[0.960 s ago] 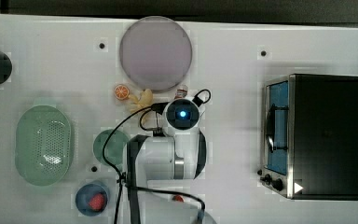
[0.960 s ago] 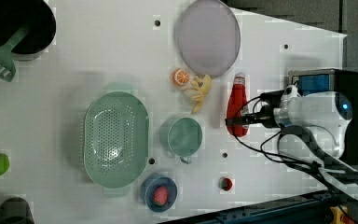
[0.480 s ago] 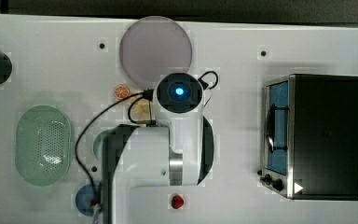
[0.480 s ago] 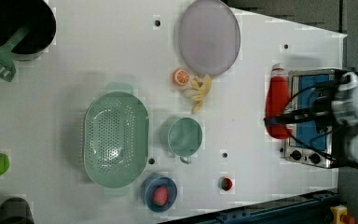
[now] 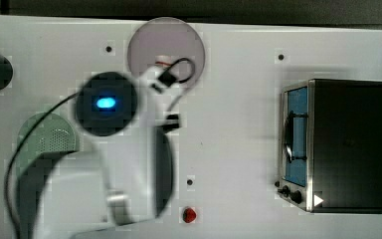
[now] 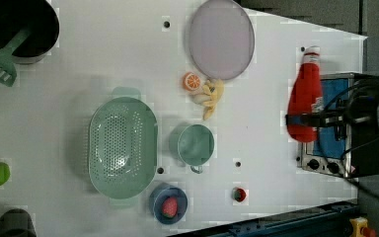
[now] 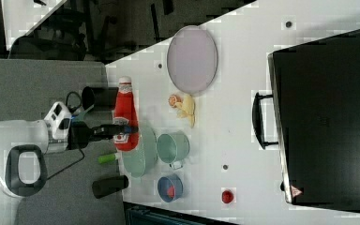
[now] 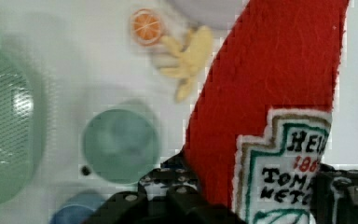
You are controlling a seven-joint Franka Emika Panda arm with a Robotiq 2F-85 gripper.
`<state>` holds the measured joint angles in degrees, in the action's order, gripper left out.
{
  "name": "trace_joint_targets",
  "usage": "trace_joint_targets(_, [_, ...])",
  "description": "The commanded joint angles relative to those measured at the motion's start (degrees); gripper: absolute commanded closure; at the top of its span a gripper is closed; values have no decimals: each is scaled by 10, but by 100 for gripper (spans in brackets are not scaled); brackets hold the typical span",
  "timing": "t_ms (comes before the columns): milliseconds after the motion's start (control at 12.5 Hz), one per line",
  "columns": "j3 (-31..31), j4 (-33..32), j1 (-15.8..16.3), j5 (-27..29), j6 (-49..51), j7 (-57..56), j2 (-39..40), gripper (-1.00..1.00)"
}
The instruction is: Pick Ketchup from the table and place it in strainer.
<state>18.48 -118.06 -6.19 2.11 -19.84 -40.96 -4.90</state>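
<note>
- Red felt-textured Ketchup (image 6: pixel 305 98), white cap at one end, printed label near the base: clamped between the jaws (image 6: pixel 303 120) low on its body, across the label. In the right view the jaws' dark fingers (image 7: pixel 107 129) cross the same label band.
- Position of the Ketchup: off the tabletop (image 6: pixel 79 74), carried in the air. In the left view it appears at the left view's right, in front of the small oven (image 6: pixel 335 148); in the right view it appears over the near rim of the strainer.
- Arm (image 7: pixel 14 140): white body with dark cabling, reaching in behind the jaws.
- Pale green strainer (image 6: pixel 122 146), oval, perforated bottom, nothing inside: stands at the left view's left-centre, well apart from the Ketchup as that camera shows it.
- Between the two, on the tabletop: round green cup (image 6: pixel 196 144) just beside the strainer; orange slice (image 6: pixel 192 81) and yellow banana piece (image 6: pixel 209 96) near the grey-lilac plate (image 6: pixel 221 38).
- Also catalogued: blue bowl (image 6: pixel 169 203) holding a red berry, below the strainer in the left view; small red piece (image 6: pixel 239 194) near the tabletop edge.
- Step in hand, by judgement: the pick is done and the carry is under way.
- Next move, by judgement: bring the Ketchup across above the cup without clipping it, centre it over the strainer's perforated bottom, lower it inside the rim, then part the jaws. The grip sits low on a long body, so swinging or tilting is the thing to watch.
</note>
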Motion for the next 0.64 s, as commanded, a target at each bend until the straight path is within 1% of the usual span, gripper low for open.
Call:
trace_joint_targets(80, [72, -5, 25, 1, 11, 140, 29, -24])
trace_joint_targets(240, [118, -6, 29, 1, -14, 203, 42, -24])
trace_joint_targets(400, [163, -8, 32, 1, -61, 258, 67, -24])
trace_joint_targets(640, [215, -13, 39, 1, -151, 332, 130, -24])
